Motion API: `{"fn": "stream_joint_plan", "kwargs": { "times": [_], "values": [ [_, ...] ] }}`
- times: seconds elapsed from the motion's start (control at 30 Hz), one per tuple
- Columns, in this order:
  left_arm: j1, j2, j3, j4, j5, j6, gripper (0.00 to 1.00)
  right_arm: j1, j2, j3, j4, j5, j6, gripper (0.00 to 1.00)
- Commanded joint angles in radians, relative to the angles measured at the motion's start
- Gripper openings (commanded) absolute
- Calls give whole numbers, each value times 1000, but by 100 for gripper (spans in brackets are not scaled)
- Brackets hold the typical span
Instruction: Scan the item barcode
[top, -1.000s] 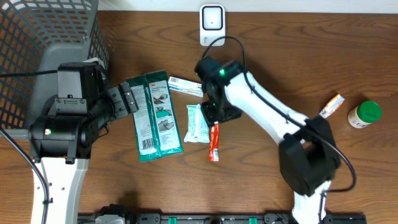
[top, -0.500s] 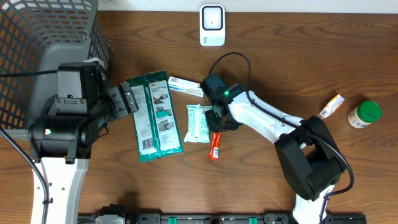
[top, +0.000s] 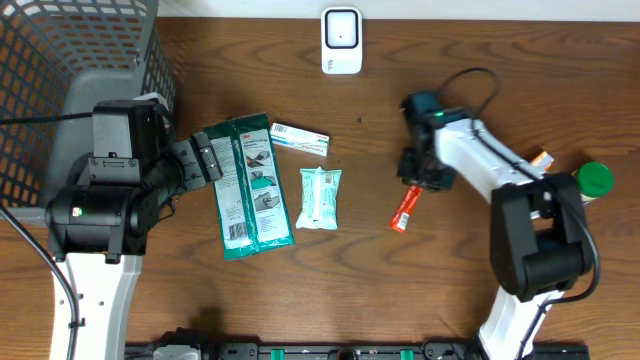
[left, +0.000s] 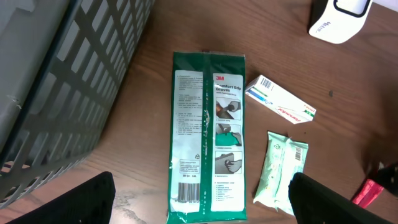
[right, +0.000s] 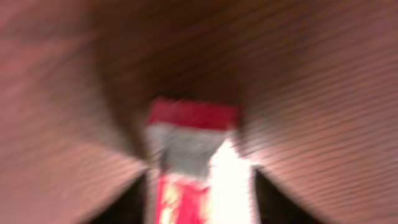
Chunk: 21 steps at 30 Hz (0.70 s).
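the widest bare stretch of the brown wooden table (top: 400, 300) runs along the near edge and up the middle, between the pale green soft wipes pack (top: 320, 197) and the red stick-shaped packet (top: 406, 209). further left, the flat green plastic glove packet (top: 245, 187), the wipes pack and the small white cardboard box (top: 299, 137) lie close together, with only narrow gaps between them. the grey slotted plastic basket (top: 60, 40) walls off the far left corner. the white upright scanner (top: 341, 40) stands at the far edge, with open wood before it. the white right arm (top: 480, 160) crosses the right side; beyond it an orange-and-white tube (top: 533, 170) and a green-capped bottle (top: 587, 182) sit just beside each other.

right wrist view smeared; red packet (right: 193, 155) cut off at bottom; grip of right hand (top: 415, 183) unreadable
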Motion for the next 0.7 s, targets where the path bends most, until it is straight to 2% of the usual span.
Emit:
{"fn": "stream_joint_plan", "kwargs": {
  "times": [0.0,0.07,0.2,0.3,0.33,0.37,0.4,0.5,0.67],
  "values": [
    [2,0,8,-2,-9,20,90,-59,-20,-8,14,-101,75,99],
    [1,0,8,-2,-9,20,90,-85,-29,-5,14,-140,37,90],
    [1,0,8,-2,-9,20,90,-109,-88,4,-52,-160,0,90],
    [1,0,8,-2,-9,20,90,-95,-158,4,-131,-167,-39,82],
    [2,0,8,-2,-9,20,90,-83,-181,3,-159,-167,-80,67],
    [1,0,8,-2,-9,20,90,-71,-198,3,-178,-167,-123,12],
    [1,0,8,-2,-9,20,90,-58,-212,3,-197,-167,-167,1],
    [1,0,8,-2,-9,20,90,-20,-229,2,-237,-166,-212,1],
    [1,0,8,-2,-9,20,90,78,-229,-129,-133,-166,-107,1]
  ]
}}
